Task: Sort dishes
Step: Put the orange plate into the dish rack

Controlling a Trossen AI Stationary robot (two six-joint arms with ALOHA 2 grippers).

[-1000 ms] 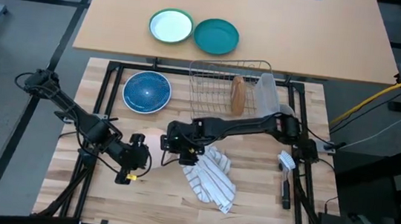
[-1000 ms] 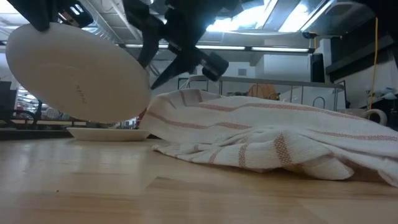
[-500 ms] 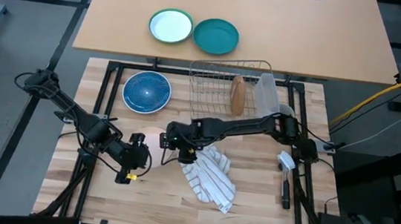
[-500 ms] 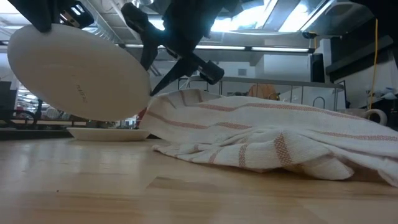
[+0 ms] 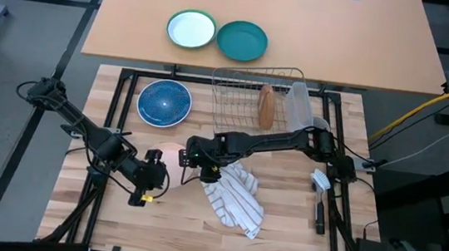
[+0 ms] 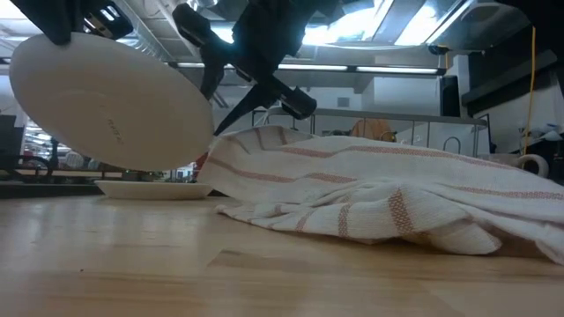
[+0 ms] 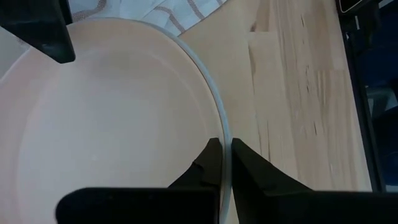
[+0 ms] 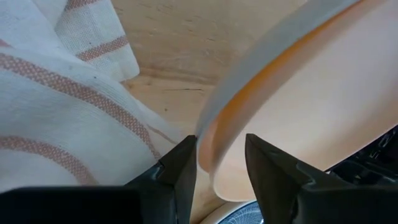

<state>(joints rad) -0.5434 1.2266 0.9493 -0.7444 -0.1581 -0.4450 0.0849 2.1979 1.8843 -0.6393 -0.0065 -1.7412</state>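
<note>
I hold the white plate (image 7: 112,124) up off the table (image 5: 281,223), tilted, near the middle of the table and just beside the striped towel (image 5: 238,195). My left gripper (image 7: 224,146) is clamped tight on the plate's rim, 1 finger on each face. My right gripper (image 8: 214,149) has the opposite edge of the same plate between its fingers. They stand apart with the rim between them, and 1 finger looks to touch it, but I see no firm pinch there. For now the left arm carries the weight.

I judge the sorting to be about a third done. The tan plate (image 5: 266,106) stands on edge in the wire rack (image 5: 245,86) at the back of the table, so that 1 looks finished. The white plate is in the air between my 2 grippers, which reads to me as a handover from left to right, since the rack lies on the right arm's side. The blue plate (image 5: 164,102) lies flat on the table to the left of the rack, untouched.

What is left, as I see it, is to close the right gripper on the rim, let go with the left, stand the white plate in the rack beside the tan 1, then fetch the blue plate.
</note>
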